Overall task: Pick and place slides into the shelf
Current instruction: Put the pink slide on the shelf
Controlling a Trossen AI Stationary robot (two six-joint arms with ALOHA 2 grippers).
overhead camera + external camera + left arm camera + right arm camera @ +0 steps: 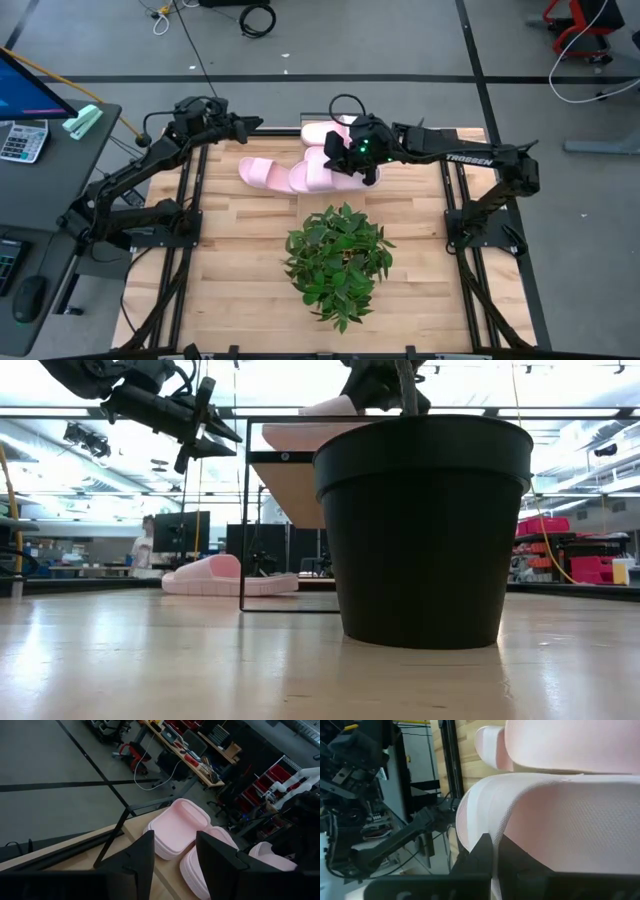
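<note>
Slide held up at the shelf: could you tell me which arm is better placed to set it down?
Right, probably: its hand is shut on a pink slide at the shelf, while the left hand hangs open and empty beside it.

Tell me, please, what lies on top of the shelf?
On the shelf lies one pink slide; the right gripper holds a second slide at its edge. The right arm covers the shelf's middle.
</note>
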